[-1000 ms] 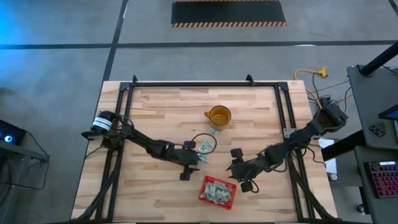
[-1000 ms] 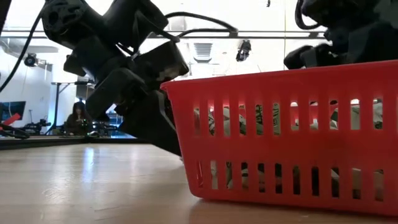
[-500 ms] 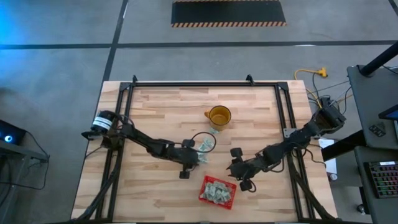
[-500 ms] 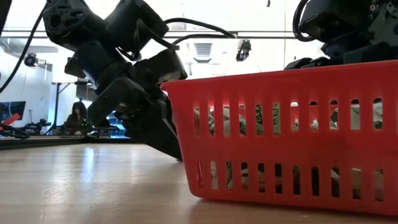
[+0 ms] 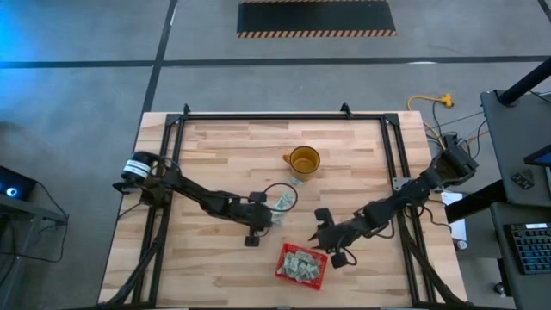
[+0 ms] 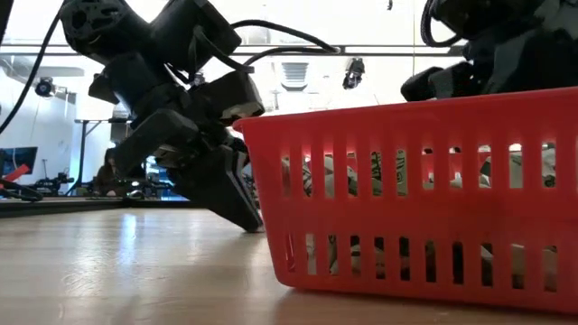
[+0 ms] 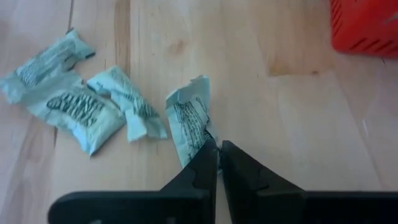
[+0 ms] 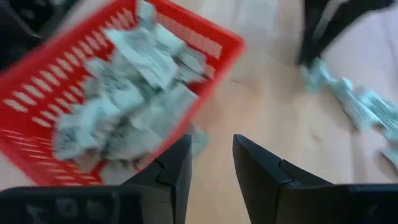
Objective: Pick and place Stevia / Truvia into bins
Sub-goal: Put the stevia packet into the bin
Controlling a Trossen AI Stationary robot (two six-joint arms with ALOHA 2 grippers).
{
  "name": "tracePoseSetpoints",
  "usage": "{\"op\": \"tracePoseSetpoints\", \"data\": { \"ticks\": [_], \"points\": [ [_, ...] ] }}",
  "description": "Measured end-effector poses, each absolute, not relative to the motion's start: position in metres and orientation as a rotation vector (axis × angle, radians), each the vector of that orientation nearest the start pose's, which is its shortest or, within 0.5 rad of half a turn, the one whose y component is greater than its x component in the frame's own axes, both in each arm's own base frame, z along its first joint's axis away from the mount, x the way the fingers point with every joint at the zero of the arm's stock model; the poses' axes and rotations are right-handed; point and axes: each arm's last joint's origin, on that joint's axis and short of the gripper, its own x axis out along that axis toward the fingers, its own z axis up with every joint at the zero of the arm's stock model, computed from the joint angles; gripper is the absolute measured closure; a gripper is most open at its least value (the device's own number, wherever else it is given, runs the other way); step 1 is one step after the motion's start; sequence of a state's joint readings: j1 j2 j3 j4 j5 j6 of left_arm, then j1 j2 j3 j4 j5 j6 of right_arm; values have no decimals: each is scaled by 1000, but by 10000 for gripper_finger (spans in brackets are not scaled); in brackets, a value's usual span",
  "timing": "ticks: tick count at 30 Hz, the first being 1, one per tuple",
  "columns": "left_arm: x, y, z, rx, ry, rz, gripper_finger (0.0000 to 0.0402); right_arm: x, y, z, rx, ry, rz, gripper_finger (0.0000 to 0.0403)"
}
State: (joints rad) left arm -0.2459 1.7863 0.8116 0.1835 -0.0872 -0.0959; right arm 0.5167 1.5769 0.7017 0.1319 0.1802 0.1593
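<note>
Several pale green Stevia packets (image 7: pixel 74 106) lie loose on the wood near the table's middle (image 5: pixel 282 200). My left gripper (image 7: pixel 217 149) is down at the table among them (image 6: pixel 246 221), shut on one packet (image 7: pixel 189 121). The red mesh bin (image 5: pixel 301 263), holding many packets (image 8: pixel 124 93), stands near the front edge. My right gripper (image 8: pixel 211 155) hovers open just beside the bin's far right corner (image 5: pixel 318 234), nothing between its fingers. My left gripper pinches one packet by its near end (image 7: pixel 206 138) between its two fingertips. The fingers slant down from the table's left side and lie along the packet. The packet reaches out ahead of the fingers, crumpled, at table level.
A translucent amber mug (image 5: pixel 303 160) stands farther back, right of centre. One packet (image 8: pixel 198 140) lies on the wood against the bin's wall. Black frame rails (image 5: pixel 392 164) run along the table's sides. Bare wood lies left of the bin.
My left gripper has dropped its fingertips onto the table at the loose packets and shut on one packet's end. My right gripper has hardly moved. The bin and the mug have stayed put.
</note>
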Motion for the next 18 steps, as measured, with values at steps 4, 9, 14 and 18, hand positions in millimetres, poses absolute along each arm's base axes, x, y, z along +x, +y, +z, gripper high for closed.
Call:
{"op": "tracePoseSetpoints", "data": {
  "ticks": [4, 9, 14, 18],
  "points": [
    [318, -77, 128, 31, 816, -106, 401, 263, 144, 148, -115, 711, 305, 296],
    [314, -80, 137, 9, 812, -136, 401, 263, 144, 143, -132, 735, 296, 303],
    [313, -86, 152, 11, 752, -164, 402, 264, 143, 145, -131, 722, 296, 310],
    [311, -87, 160, 10, 728, -167, 401, 264, 143, 146, -131, 721, 296, 315]
  ]
}}
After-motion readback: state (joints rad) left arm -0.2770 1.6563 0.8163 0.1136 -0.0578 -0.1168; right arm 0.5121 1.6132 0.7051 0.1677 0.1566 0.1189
